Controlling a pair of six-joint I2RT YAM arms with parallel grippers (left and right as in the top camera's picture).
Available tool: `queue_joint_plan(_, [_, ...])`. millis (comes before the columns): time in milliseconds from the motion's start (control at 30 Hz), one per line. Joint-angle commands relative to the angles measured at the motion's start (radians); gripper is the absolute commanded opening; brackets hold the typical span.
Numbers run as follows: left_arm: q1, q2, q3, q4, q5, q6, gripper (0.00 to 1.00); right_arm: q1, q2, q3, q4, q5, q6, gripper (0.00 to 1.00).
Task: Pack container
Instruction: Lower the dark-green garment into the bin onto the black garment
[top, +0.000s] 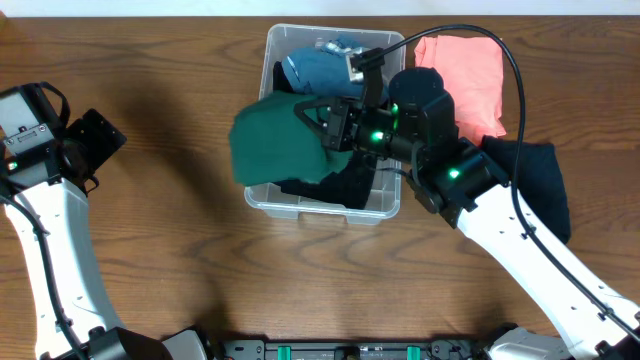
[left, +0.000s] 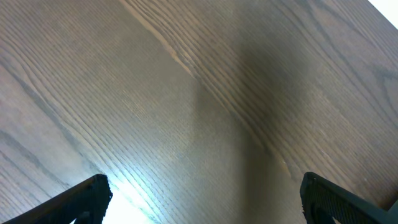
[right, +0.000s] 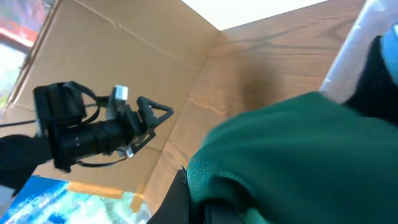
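Brown wooden tabletop (top: 150, 270) carries the clear rectangular plastic container (top: 300, 212) by its far edge, part-filled with clothes (top: 315, 70). Right claw (top: 318, 127), clamped on a dark green garment (top: 275, 145), hangs over it; left claw (top: 100, 135) gapes empty. Coral garment (top: 465, 75) and navy garment (top: 535, 185) lie unpacked.

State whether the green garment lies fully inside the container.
Partly out: the green garment overhangs the container, gripped by the right end effector.
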Motion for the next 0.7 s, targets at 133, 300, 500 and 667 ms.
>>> queue_joint_plan(133, [0.005, -0.013, 0.009, 0.0, -0.005, 0.017, 0.98, 0.03, -0.01, -0.002, 0.016, -0.059, 0.011, 0.01])
queue_joint_plan(300, [0.005, -0.013, 0.009, 0.0, -0.005, 0.017, 0.98, -0.008, -0.01, -0.048, 0.016, -0.032, 0.027, 0.01])
queue_joint_plan(500, [0.005, -0.013, 0.009, 0.0, -0.005, 0.017, 0.98, -0.094, -0.003, -0.137, 0.039, 0.074, 0.04, 0.01])
queue_joint_plan(667, [0.005, -0.013, 0.009, 0.0, -0.005, 0.017, 0.98, -0.149, 0.032, -0.211, 0.079, 0.095, 0.04, 0.01])
